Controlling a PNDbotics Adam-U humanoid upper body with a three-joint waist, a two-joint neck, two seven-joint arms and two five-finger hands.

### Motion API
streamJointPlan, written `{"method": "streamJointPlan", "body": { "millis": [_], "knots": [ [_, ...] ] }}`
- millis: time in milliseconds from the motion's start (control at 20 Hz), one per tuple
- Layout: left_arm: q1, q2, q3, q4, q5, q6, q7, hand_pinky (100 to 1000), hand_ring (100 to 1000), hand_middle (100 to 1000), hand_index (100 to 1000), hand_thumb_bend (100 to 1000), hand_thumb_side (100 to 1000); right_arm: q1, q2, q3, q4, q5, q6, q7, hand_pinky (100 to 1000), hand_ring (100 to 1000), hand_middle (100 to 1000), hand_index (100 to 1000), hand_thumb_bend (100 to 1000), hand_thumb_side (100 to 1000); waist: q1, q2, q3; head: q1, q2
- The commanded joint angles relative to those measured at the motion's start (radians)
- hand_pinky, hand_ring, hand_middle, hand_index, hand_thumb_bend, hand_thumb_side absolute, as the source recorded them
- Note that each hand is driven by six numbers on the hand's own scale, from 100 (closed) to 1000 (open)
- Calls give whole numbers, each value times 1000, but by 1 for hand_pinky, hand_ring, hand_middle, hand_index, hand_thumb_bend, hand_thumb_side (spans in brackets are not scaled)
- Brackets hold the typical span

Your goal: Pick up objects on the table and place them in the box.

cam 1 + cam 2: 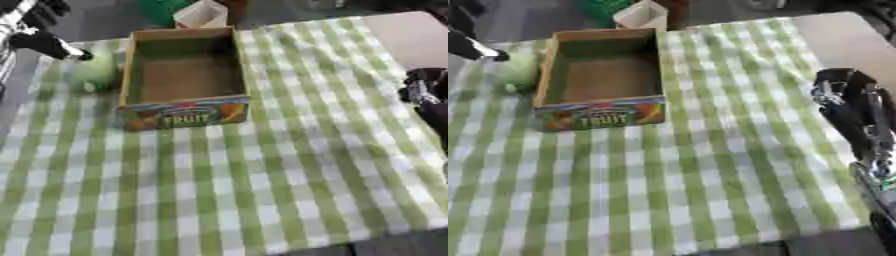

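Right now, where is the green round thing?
The green round thing lies on the checked tablecloth at the far left, right beside the fruit box's left wall, just below the left hand.

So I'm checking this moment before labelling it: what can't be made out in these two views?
- Green object left of the box: blurred in both views, so what it is stays unclear.
- Left hand: cut off by the upper left corner; whether it touches the green object is unclear.
- Right hand: at the right edge, a dark blur; finger pose unreadable.
- Box's inner near wall: hidden by its own front.
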Motion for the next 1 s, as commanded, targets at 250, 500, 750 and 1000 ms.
{"method": "streamJointPlan", "body": {
  "millis": [250, 500, 750, 1000],
  "knots": [
    [-24, -16, 37, 50, -119, 35, 110, 698, 738, 756, 801, 820, 124, -18, -29, -2, -8, -5, -2, 5, 600, 590, 563, 654, 100, 457, 4, -9, -9, 7, -14],
    [-13, -45, 63, 68, -209, 55, 148, 707, 748, 769, 815, 847, 173, -21, -25, -1, -8, -6, -3, 6, 600, 591, 563, 654, 100, 459, 6, -6, -14, 9, -18],
    [0, -72, 102, 78, -306, 84, 134, 719, 763, 782, 820, 857, 183, -23, -23, -1, -8, -7, -4, 6, 600, 591, 562, 654, 100, 461, 7, 0, -21, 12, -21],
    [12, -90, 127, 93, -362, 106, 87, 701, 748, 781, 819, 848, 165, -24, -21, -1, -7, -8, -5, 6, 600, 592, 562, 655, 100, 465, 9, 7, -27, 14, -24]
  ]
}}
